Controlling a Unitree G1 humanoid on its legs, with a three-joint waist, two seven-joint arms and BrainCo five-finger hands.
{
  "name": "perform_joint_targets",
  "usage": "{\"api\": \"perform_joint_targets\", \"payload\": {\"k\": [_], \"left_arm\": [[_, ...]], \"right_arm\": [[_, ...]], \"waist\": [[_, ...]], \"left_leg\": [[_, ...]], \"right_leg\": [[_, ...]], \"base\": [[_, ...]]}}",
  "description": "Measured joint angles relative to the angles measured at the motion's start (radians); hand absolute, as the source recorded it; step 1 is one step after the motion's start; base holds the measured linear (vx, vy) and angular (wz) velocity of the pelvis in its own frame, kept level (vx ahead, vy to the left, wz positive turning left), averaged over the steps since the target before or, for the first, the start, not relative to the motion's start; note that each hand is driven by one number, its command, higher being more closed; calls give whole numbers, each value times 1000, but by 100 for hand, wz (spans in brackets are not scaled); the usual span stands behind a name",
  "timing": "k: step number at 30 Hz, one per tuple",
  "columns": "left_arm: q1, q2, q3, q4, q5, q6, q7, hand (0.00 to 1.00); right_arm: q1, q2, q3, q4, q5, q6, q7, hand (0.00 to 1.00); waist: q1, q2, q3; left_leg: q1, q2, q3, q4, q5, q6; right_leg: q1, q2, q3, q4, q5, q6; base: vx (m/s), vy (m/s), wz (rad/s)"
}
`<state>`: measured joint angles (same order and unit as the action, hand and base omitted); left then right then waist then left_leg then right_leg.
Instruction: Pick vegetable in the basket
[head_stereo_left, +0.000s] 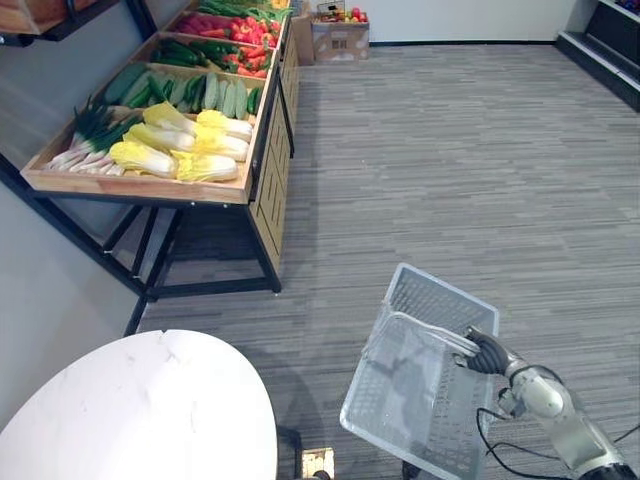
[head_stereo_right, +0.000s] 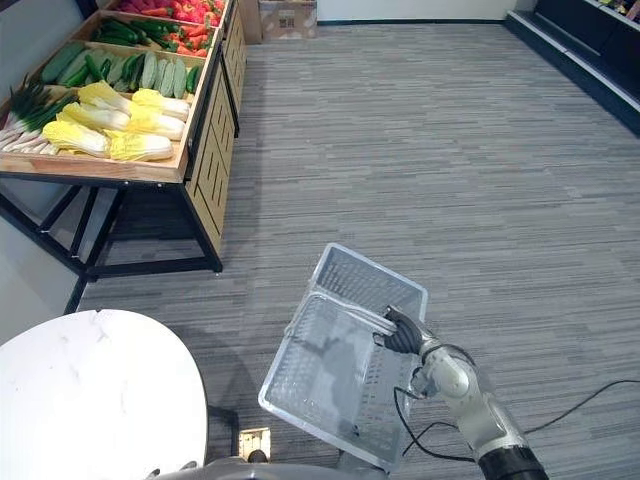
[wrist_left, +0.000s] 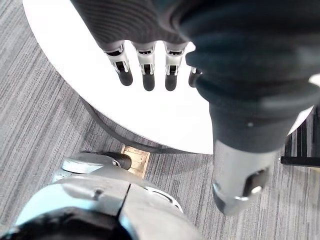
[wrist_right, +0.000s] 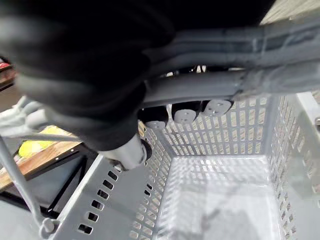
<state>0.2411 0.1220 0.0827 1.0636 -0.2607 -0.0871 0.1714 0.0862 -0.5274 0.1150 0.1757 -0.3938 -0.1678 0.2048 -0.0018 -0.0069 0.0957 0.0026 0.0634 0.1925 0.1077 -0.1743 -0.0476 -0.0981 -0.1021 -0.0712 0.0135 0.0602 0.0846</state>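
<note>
Grey carpet floor. Basket (head_stereo_right: 365, 280) empty, handle clasped by curled fingers of right hand (head_stereo_right: 403, 332); left hand (wrist_left: 148, 70) fingers straight, empty. Cabbages (head_stereo_left: 180, 145) on wooden stand (head_stereo_left: 140, 187), close together: leafy, light, bruisable; suggest grasping mid-body.

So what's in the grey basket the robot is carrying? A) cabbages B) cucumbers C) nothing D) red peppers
C: the basket, held by the right hand with fingers curled round its handle, shows a bare mesh floor; the vegetables lie on the wooden stand.
</note>
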Motion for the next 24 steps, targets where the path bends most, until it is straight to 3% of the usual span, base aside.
{"api": "perform_joint_targets", "payload": {"k": [3, 7, 9, 11, 14, 16, 18, 19, 21, 22, 24], "left_arm": [[-5, 8, -7, 0, 8, 1, 0, 0], [-12, 16, -6, 0, 7, 3, 6, 0], [-12, 39, -6, -2, -4, 1, 8, 0], [-25, 61, -7, -11, -8, 1, 9, 0], [-38, 77, -18, -15, -11, -4, 6, 0], [-30, 83, -17, -29, -11, -16, 4, 0], [-24, 69, -16, -28, -8, -19, 2, 0], [-19, 46, -17, -29, -4, -21, -1, 0], [-19, 26, -16, -27, 2, -24, -1, 0], [-17, 25, -14, -25, 3, -24, -1, 0], [9, 11, 8, -25, 7, -19, 1, 0]], "right_arm": [[13, 0, -15, 4, -1, 0, -31, 100], [3, -1, -17, 11, -1, -4, -55, 100], [-6, 5, -16, 24, 1, -4, -56, 100], [-6, 8, -16, 27, 1, -4, -55, 100], [-11, 16, -22, 31, -2, -2, -67, 100], [-12, 28, -24, 30, -4, -2, -64, 100], [-13, 39, -43, 25, -21, -2, -60, 100], [-12, 34, -73, 20, -21, -2, -45, 100], [-18, 26, -81, 16, -21, 7, -25, 100], [-22, 28, -78, 16, -21, 12, -18, 100], [-19, 27, -73, 15, -21, 16, 4, 100]], "waist": [[-3, -10, 5], [-7, -23, 20], [-23, -29, 36], [-26, -52, 44], [-26, -48, 50], [-24, -67, 61], [-27, -52, 59], [-30, -14, 47], [-20, 17, 31], [-21, 18, 31], [-21, 22, 30]], "left_leg": [[1, -7, 30, 29, -22, 9], [38, 9, 92, 74, -61, 18], [74, 12, 115, 73, -85, 31], [91, 6, 128, 74, -93, 29], [96, 40, 125, 81, -106, 10], [126, 68, 120, 107, -139, -43], [148, 118, 105, 134, -175, -94], [154, 166, 97, 136, -189, -118], [163, 207, 75, 161, -167, -126], [145, 217, 47, 205, -151, -106], [63, 265, 3, 448, -49, -28]], "right_leg": [[-73, -3, 16, 146, -54, -9], [-150, -17, -63, 336, -59, -16], [-138, -41, -98, 345, -81, -40], [-142, -68, -116, 332, -101, -64], [-165, -77, -114, 224, -73, -35], [-161, -95, -118, 167, -54, -18], [-168, -74, -142, 274, -31, -45], [-188, -47, -171, 342, -101, -63], [-201, -4, -186, 412, -187, -83], [-194, 1, -196, 420, -202, -92], [-136, 31, -201, 418, -243, -122]], "base": [[-17, 21, -29], [-73, -13, -54], [-96, -23, -31], [-44, -24, -17], [38, -96, -5], [203, -234, 1], [279, -285, 16], [329, -281, 21], [378, -198, 2], [533, -314, -10], [504, -352, -11]]}}
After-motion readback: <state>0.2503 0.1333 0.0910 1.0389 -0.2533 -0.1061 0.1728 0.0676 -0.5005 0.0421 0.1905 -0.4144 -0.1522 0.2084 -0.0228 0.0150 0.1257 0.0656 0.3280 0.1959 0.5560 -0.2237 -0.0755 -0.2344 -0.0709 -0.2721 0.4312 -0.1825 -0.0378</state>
